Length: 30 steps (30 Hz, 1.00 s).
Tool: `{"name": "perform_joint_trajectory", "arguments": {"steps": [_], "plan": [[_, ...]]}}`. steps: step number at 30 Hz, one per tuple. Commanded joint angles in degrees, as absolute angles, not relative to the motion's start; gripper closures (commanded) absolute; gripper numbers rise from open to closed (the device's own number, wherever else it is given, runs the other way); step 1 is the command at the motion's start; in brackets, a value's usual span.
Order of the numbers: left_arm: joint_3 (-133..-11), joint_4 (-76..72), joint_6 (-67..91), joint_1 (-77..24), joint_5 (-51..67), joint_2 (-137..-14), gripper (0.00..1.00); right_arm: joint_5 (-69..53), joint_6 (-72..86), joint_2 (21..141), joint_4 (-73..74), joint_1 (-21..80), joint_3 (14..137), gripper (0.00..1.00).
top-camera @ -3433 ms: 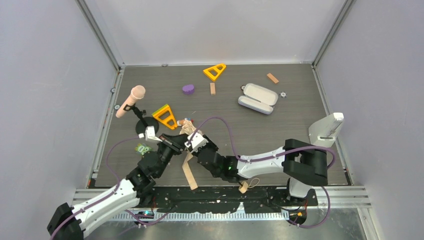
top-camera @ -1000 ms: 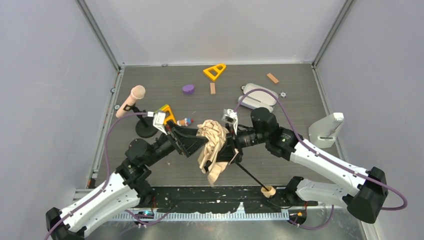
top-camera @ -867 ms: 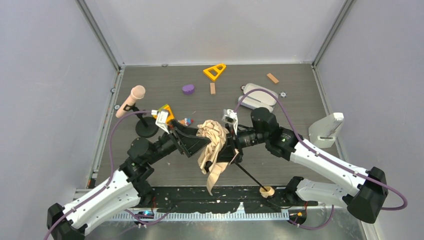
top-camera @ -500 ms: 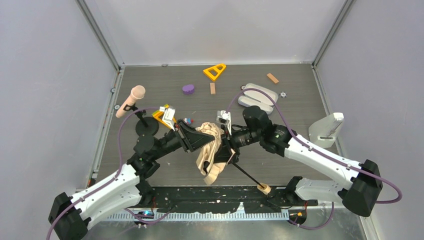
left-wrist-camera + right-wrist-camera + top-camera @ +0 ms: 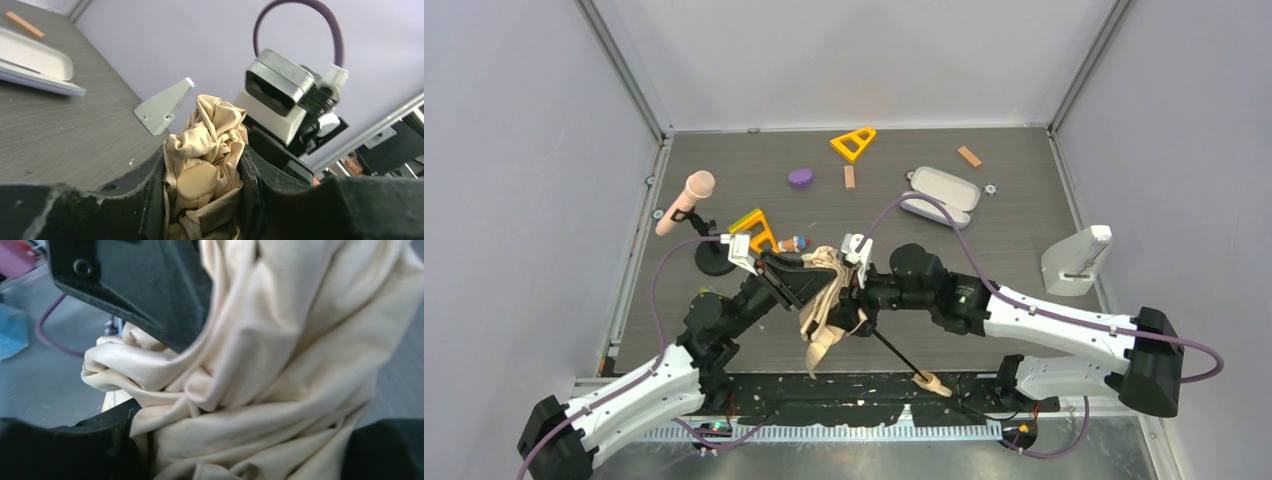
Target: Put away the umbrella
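- Both grippers and the bunched umbrella (image 5: 822,305) have drifted left since a second ago. From the top you see it between the left gripper (image 5: 807,282) and the right gripper (image 5: 852,292), with its handle (image 5: 932,381) down near the arm bases.
- Left wrist: your fingers (image 5: 152,200) pinch the umbrella's fabric from both sides.
- Right wrist: the fabric fills the gap between the fingers (image 5: 75,450). You cannot tell whether they clamp it.

Left gripper (image 5: 202,170) clamped on the umbrella (image 5: 822,310); right gripper (image 5: 240,450) opposite, jaws straddling same fabric, grip indeterminate.
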State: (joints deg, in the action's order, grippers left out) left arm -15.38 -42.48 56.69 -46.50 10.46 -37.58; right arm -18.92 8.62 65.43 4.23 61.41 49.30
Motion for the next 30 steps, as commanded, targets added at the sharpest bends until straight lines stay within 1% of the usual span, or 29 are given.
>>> {"name": "perform_joint_trajectory", "arguments": {"steps": [1,3,6,9,11,13,14,17,20,22,23,25,26,28,29,30], "plan": [[-14.52,-49.91,62.01,-48.43,5.12,-35.83,1.0,-1.27,2.96,69.83,-15.05,64.5,46.45,0.35],[-13.78,-50.44,63.07,-48.43,3.39,-34.76,1.0,4.45,-0.29,72.71,-18.38,65.4,45.55,0.32],[-12.55,-50.64,64.07,-48.43,1.41,-33.0,1.0,7.27,-3.52,78.34,-22.64,66.13,46.07,0.28],[-11.61,-50.02,64.78,-48.5,0.52,-31.15,1.0,10.83,-5.14,83.4,-24.2,66.88,48.43,0.27],[-10.94,-49.97,65.22,-48.77,-2.05,-30.2,1.0,12.9,-5.01,87.12,-24.82,67.19,50.17,0.26],[-10.28,-49.53,65.47,-49.01,-3.33,-29.16,1.0,14.9,-4.7,90.18,-25.82,67.56,51.56,0.22],[-10.21,-48.91,65.42,-49.18,-3.79,-28.57,1.0,15.49,-4.68,91.98,-26.36,67.8,52.06,0.19],[-10.39,-47.12,64.98,-49.31,-4.64,-27.26,1.0,18.63,-5.47,95.48,-26.34,68.31,54.72,0.16],[-10.73,-46.41,64.68,-49.31,-5.07,-26.37,1.0,20.92,-6.51,99.4,-23.83,69.15,57.4,0.1],[-11.17,-45.87,64.32,-49.38,-5.33,-25.8,1.0,22.3,-6.69,101.33,-22.74,69.42,58.05,0.08],[-11.45,-45.69,64.08,-49.39,-5.43,-25.6,1.0,23.11,-6.31,102.41,-21.77,69.51,58.25,0.05],[-12.27,-45.16,63.3,-49.39,-5.54,-25.22,1.0,24.76,-5.07,104.01,-19.08,69.66,59.17,0.04],[-12.76,-44.72,62.73,-49.39,-5.46,-24.98,1.0,26.23,-3.62,104.39,-18.2,69.75,59.55,0.05],[-13.88,-43.56,61.4,-49.39,-5.28,-24.39,1.0,28.18,-1.12,104.77,-16.4,69.78,59.32,0.18],[-14.23,-42.72,60.83,-49.39,-5.32,-24.02,1.0,28.81,-0.61,104.35,-15.7,69.78,59.06,0.31],[-14.5,-41.95,60.29,-49.39,-5.4,-23.55,1.0,29.9,1.28,103.99,-15.5,69.78,58.4,0.38]]}}
